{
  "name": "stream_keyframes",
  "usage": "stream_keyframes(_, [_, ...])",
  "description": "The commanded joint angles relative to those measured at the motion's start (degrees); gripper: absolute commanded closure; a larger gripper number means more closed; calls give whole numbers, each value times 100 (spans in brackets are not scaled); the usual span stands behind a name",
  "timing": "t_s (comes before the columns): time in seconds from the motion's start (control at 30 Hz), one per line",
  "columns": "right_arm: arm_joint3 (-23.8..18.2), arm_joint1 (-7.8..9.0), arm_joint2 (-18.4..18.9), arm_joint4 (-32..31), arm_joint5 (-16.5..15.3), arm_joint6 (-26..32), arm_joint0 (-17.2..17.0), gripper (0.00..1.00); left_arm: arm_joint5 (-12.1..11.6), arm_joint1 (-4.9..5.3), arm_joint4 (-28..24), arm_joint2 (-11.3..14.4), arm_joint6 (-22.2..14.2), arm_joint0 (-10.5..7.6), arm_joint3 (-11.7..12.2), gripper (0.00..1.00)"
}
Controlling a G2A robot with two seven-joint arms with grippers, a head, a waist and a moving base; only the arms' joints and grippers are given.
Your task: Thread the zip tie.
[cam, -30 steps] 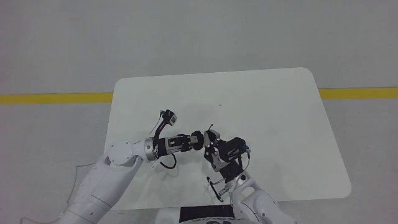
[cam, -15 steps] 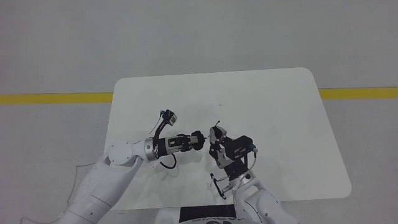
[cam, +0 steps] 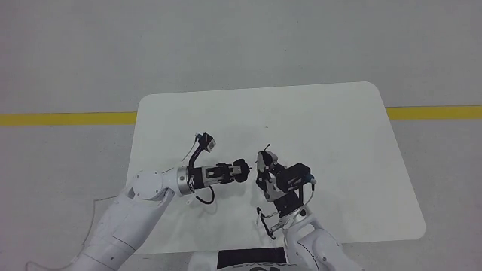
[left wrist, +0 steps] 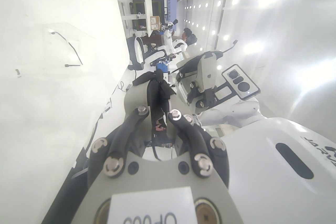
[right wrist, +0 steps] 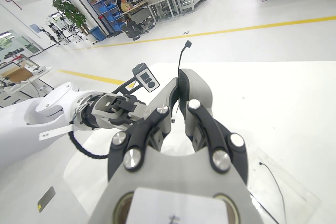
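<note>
- One black zip tie (right wrist: 180,62): clamped upright between the jaws of the right gripper (right wrist: 181,83). Its square head stands clear above the jaw tips and a short length of strap shows below them, between the fingers.
- Right gripper jaws: closed tight on the strap and held above the surface (cam: 339,120), near its front middle.
- Left gripper (left wrist: 157,83): jaws pressed together. I cannot tell whether anything is pinched between them. It points at the right gripper from just beside it, with a small gap between the two in the top view.
- One clear sheet (left wrist: 78,33): lies flat on the surface, apart from both grippers.
- Spare zip ties (left wrist: 74,53): thin, black and loose, they lie on the clear sheet and touch neither set of jaws.
</note>
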Motion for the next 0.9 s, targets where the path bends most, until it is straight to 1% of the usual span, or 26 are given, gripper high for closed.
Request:
stream_keyframes(0.0, [-12,16,15,-71,-41,-33,-74,100,0,8,145,-76,-61,15,15,100])
stream_keyframes(0.1, [-42,48,63,-209,-145,-9,-177,100,0,-4,311,-181,-60,93,-7,100])
stream_keyframes(0.17, [-79,69,69,-250,-254,53,-245,100,0,-25,314,-247,-162,138,-22,100])
stream_keyframes(0.27, [-114,91,60,-361,-337,141,-309,100,0,-68,340,-342,-266,180,-38,100])
stream_keyframes(0.4, [-106,100,13,-522,-296,164,-333,100,0,-141,341,-442,-340,218,-79,100])
stream_keyframes(0.47, [-106,100,13,-522,-296,164,-333,100,0,-163,408,-490,-298,220,-120,100])
stream_keyframes(0.7, [-85,97,13,-475,-299,167,-303,100,8,-164,414,-484,-268,220,-121,100])
stream_keyframes(0.77, [-10,87,-13,-396,-299,171,-235,100,18,-168,431,-411,-130,219,-132,100])
stream_keyframes(0.87, [53,67,-79,-256,-263,114,-162,100,0,-161,361,-357,-146,189,-109,100])
